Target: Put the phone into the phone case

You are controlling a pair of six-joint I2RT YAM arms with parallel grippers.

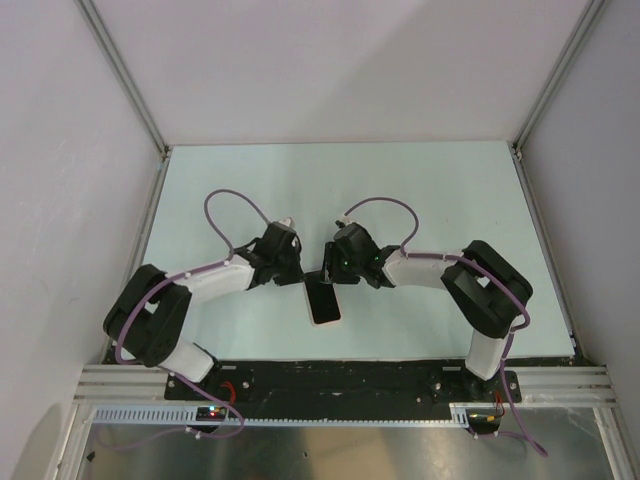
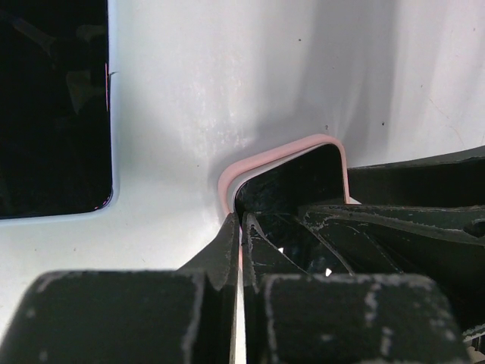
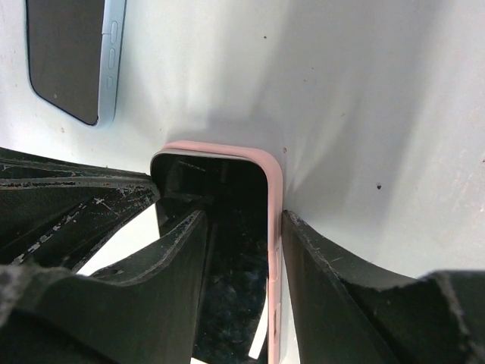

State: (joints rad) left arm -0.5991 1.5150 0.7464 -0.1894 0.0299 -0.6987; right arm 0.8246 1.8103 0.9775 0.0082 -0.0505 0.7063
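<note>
The phone lies flat on the table, black screen up, to the left of the phone case. It shows at the upper left of the left wrist view and of the right wrist view, where its light blue side is visible. The salmon-pink phone case lies on the table, its far end between the grippers. My left gripper is shut on one side wall of the case. My right gripper straddles the opposite wall: the outer finger touches it, and the inner finger sits inside the shell, apart from the wall.
The pale table is enclosed by white walls on the left, back and right. Both arm bases stand on the black mounting bar at the near edge. Purple cables loop above each wrist.
</note>
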